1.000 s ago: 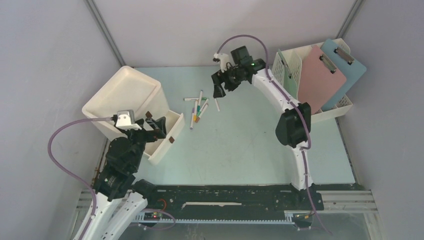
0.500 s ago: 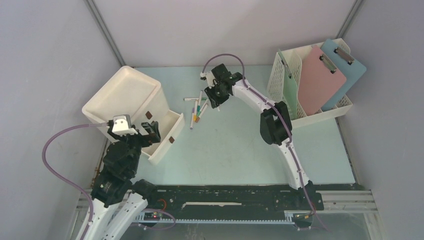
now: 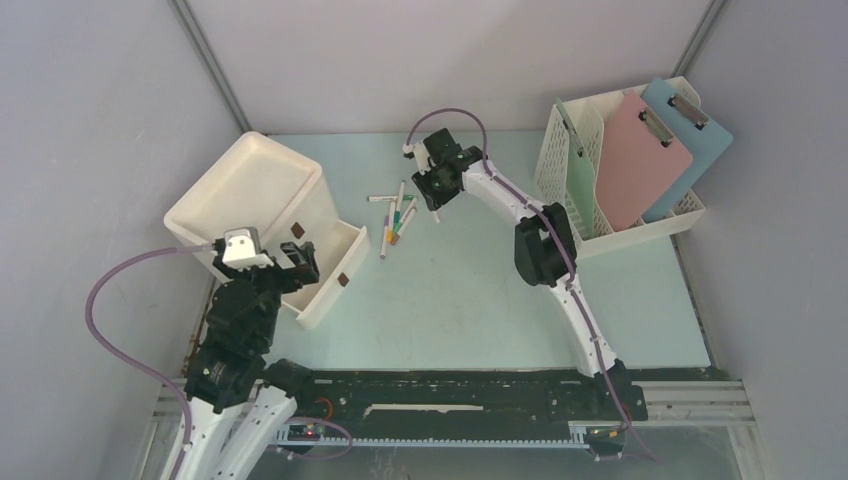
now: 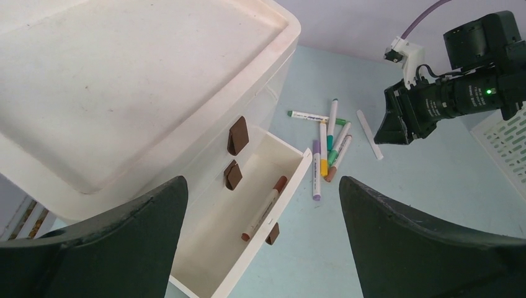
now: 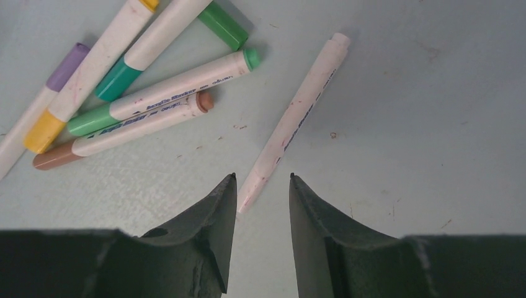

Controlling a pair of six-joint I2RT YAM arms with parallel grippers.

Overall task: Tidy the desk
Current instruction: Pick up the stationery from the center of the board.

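On the pale green desk (image 3: 480, 290) lies a loose heap of markers (image 3: 397, 215) (image 5: 136, 99), with a single white marker (image 3: 434, 210) (image 5: 298, 112) just to its right. My right gripper (image 3: 432, 190) (image 5: 262, 179) is low over the desk, its jaws narrowed but still open. They straddle the near end of that white marker without pinching it. My left gripper (image 3: 300, 250) (image 4: 262, 180) hangs wide open above the pulled-out drawer (image 4: 217, 248) of the white drawer unit (image 3: 250, 190). A brown-capped marker (image 4: 265, 208) lies in the drawer.
A white perforated file rack (image 3: 585, 150) stands at the back right, holding a pink clipboard (image 3: 640, 160), a blue clipboard (image 3: 690, 140) and a green folder (image 3: 580, 190). Grey panels wall the desk; a black rail (image 3: 450, 395) runs along the front.
My right arm moved down onto the markers, and its jaws narrowed around the white marker's end. The left gripper shifted slightly left and stayed open.
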